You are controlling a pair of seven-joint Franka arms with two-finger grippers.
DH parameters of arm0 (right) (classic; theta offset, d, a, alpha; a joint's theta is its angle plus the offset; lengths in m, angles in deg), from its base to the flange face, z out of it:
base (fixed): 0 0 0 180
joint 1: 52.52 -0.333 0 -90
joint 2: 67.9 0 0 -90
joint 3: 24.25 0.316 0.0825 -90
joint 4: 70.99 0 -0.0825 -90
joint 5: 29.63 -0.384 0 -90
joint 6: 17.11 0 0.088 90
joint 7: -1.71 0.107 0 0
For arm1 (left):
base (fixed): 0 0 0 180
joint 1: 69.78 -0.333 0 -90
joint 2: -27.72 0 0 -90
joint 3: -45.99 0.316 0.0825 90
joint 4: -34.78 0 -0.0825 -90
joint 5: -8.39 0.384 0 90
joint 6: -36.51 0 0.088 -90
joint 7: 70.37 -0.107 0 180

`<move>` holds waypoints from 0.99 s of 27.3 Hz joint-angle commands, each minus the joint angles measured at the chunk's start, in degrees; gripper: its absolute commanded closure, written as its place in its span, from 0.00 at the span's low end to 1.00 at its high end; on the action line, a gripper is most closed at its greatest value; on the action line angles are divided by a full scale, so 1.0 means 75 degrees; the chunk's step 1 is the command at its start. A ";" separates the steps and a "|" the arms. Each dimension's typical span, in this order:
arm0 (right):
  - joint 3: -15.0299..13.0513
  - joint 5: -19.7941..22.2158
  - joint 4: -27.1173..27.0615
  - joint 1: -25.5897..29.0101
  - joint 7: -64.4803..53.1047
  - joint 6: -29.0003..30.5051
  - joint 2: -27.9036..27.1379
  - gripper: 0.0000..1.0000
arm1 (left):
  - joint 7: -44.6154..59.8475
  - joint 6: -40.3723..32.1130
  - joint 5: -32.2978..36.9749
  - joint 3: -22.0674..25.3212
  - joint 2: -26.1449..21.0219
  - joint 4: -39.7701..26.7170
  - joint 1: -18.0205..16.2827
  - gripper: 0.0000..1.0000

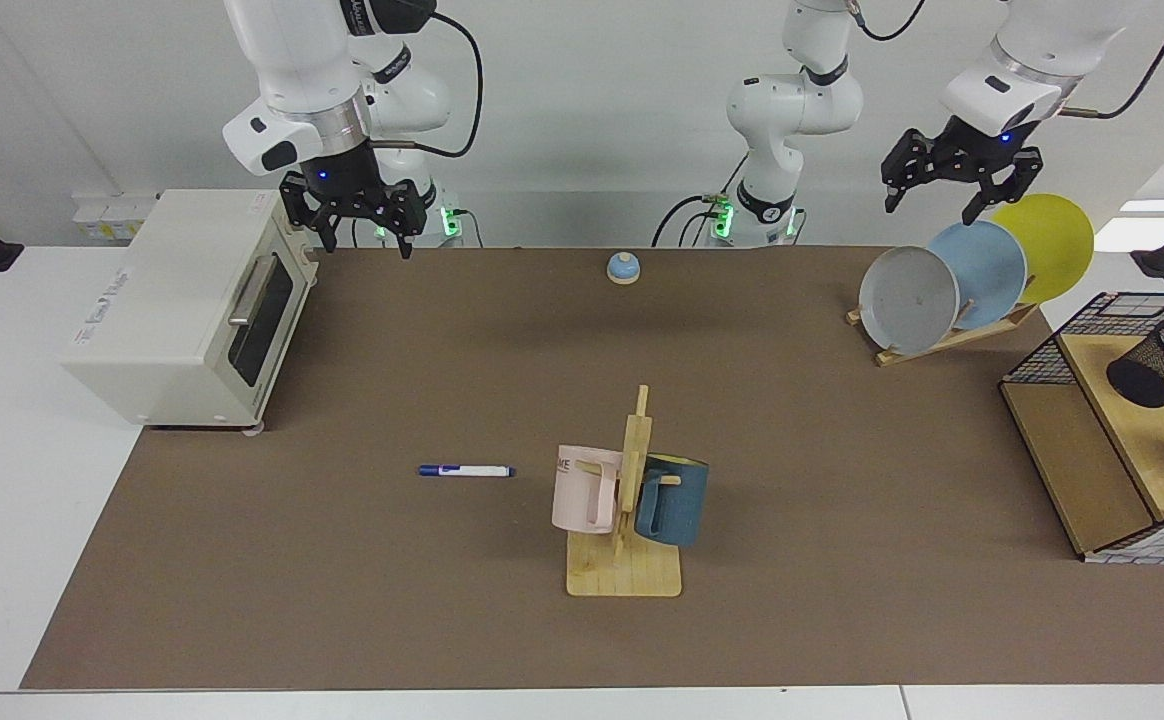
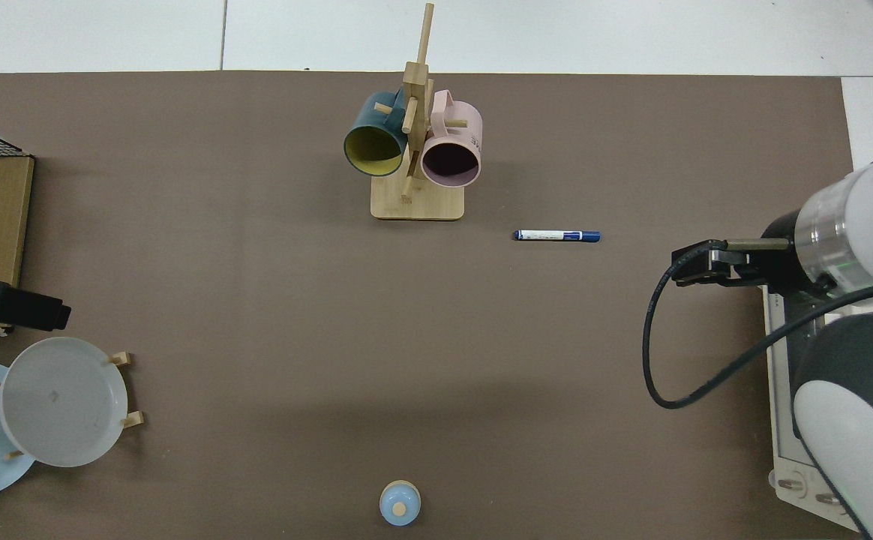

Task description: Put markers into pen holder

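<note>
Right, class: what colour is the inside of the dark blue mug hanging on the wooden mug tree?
Yellow-green inside the dark blue mug; the top view shows it best.

Both our arms hang raised at the rear, wrists pointing down. Our right gripper (image 1: 360, 222) sits high at the facing view's left, fingers (image 1: 325, 232) spread apart, holding nothing. Our left gripper (image 1: 932, 200) sits high at that view's right, tilted, fingers (image 1: 973, 208) likewise spread and empty.
</note>
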 commanded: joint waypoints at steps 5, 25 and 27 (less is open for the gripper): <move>0.0035 -0.0109 0.0022 0.0068 -0.0151 -0.0063 0.0101 0.00 | 0.0102 -0.0149 0.0084 -0.0088 0.0185 -0.0127 -0.0017 0.00; 0.0047 -0.0121 0.0045 0.0092 0.0924 0.0195 0.0089 0.00 | 0.0102 -0.0430 0.0084 -0.0100 0.0197 -0.0127 -0.0017 0.00; 0.0047 -0.0132 0.0045 0.0092 0.1393 0.0301 0.0055 0.00 | 0.0102 -0.0500 0.0084 -0.0100 0.0197 -0.0127 -0.0017 0.00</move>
